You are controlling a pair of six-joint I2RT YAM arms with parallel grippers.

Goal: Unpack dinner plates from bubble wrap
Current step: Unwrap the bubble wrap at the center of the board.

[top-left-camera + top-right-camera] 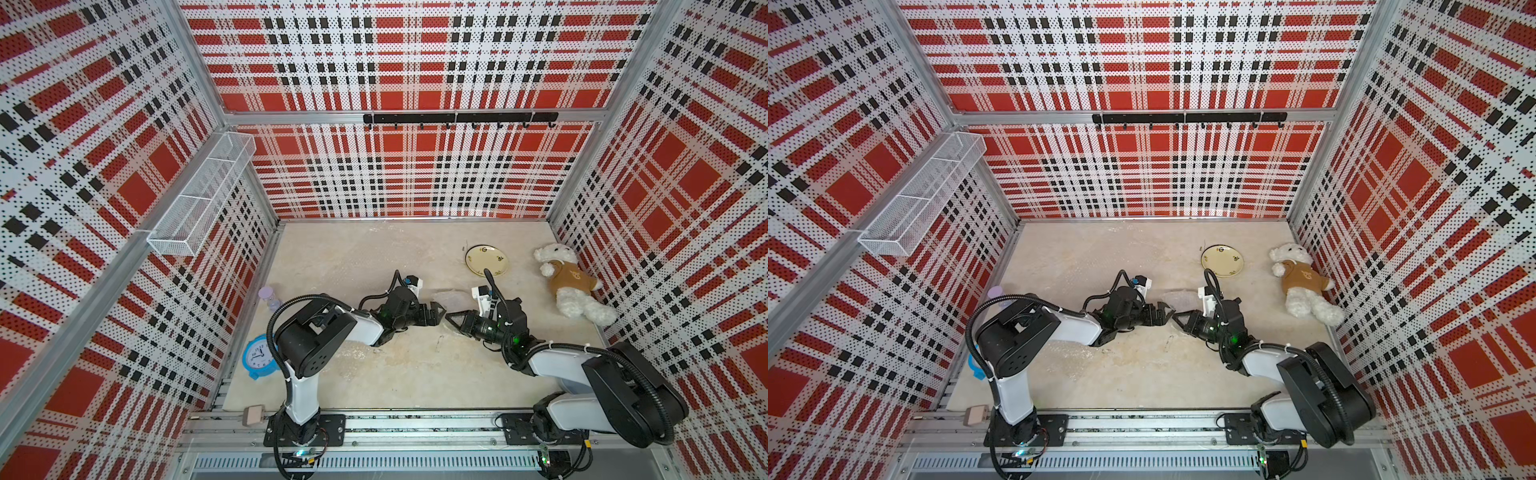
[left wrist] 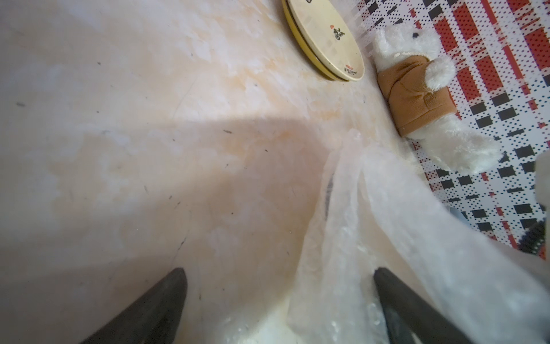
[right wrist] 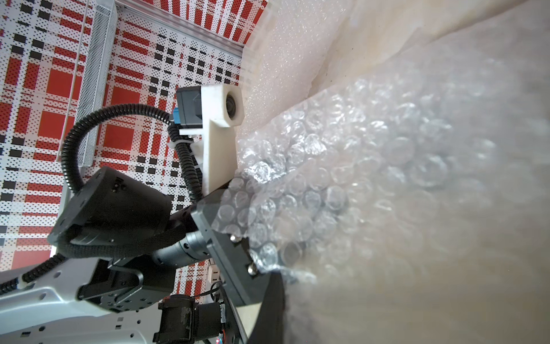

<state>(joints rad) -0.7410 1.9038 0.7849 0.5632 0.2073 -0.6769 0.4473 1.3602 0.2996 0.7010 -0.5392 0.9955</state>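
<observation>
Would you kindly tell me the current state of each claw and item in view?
left claw: open, with bubble wrap lying between its fingers.
right claw: shut on the bubble wrap.
bubble wrap: bunched and lifted between the two claws.
dinner plates: unwrapped, lying flat, apparently two stacked.
teddy bear: lying on its back beside the plates.
</observation>
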